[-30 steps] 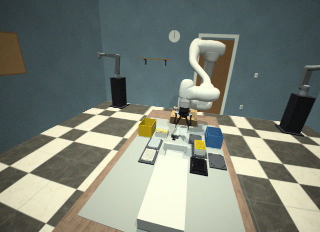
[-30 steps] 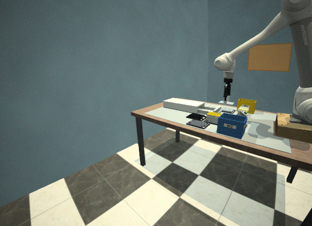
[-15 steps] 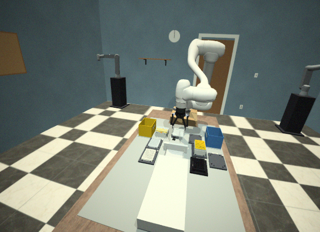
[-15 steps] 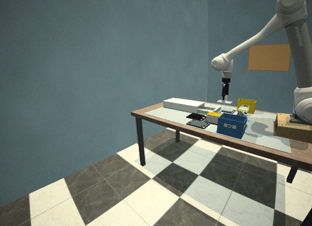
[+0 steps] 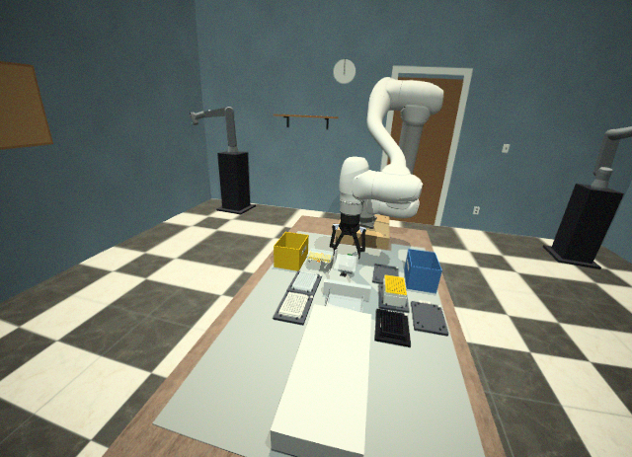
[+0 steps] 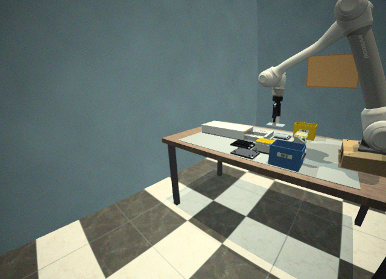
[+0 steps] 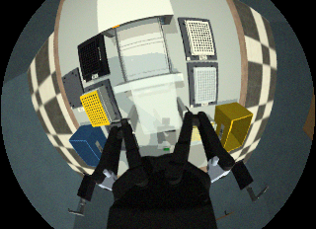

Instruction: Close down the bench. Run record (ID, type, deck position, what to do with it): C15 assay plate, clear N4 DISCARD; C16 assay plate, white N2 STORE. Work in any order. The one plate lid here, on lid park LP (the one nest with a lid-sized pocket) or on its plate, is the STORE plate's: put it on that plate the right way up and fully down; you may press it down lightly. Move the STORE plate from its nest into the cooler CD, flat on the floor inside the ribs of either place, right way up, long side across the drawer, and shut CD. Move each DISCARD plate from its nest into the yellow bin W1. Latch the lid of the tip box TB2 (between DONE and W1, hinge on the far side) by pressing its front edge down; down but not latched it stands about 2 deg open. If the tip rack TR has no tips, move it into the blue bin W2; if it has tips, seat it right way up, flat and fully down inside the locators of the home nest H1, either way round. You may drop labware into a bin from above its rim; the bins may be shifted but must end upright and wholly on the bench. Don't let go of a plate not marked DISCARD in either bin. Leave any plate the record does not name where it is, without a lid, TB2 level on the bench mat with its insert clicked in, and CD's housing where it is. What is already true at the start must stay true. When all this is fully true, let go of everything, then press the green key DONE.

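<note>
My gripper hangs above the far middle of the bench and is shut on the clear plate lid, holding it flat in the air; the lid also shows in the side view and in the wrist view. The white plate sits in its nest at the left, with the clear plate in the nest behind it. The cooler drawer stands pulled out in front of the lid. The yellow bin W1 is at the far left. The tip box TB2 stands beside it.
The blue bin W2 is at the far right. The yellow tip rack sits in front of it, with a black nest and a grey nest nearer. The long white cooler housing runs down the bench's middle.
</note>
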`<state>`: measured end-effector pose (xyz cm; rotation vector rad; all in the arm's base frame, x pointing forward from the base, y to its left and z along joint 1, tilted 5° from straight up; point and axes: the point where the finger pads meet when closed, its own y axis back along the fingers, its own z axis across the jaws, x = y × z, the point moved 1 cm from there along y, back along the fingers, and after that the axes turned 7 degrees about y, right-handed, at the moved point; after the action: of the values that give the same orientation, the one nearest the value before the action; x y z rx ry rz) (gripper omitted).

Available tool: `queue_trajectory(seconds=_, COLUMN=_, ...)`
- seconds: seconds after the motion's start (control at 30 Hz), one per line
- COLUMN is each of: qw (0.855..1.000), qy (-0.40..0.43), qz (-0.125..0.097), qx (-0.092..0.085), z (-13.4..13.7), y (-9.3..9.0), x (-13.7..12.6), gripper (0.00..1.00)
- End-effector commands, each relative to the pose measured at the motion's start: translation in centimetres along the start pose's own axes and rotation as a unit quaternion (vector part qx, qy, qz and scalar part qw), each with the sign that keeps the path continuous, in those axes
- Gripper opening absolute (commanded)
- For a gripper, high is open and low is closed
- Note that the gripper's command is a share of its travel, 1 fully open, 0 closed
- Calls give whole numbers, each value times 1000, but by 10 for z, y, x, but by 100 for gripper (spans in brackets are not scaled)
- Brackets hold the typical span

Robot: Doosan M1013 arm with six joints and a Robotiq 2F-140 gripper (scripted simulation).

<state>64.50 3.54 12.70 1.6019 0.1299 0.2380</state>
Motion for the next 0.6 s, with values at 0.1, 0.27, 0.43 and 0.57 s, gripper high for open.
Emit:
queue_trajectory(seconds=0.1, qw=1000, qy=0, qz=0, qx=0, z=14, y=0, x=10, gripper=0)
queue_trajectory(seconds=0.27, qw=1000, qy=0, qz=0, qx=0, z=20, y=0, x=15, gripper=0)
queue_trajectory(seconds=0.43, qw=1000, qy=0, qz=0, qx=0, z=31, y=0, x=23, gripper=0)
queue_trajectory(seconds=0.57, qw=1000, qy=0, qz=0, qx=0, z=39, y=0, x=29, gripper=0)
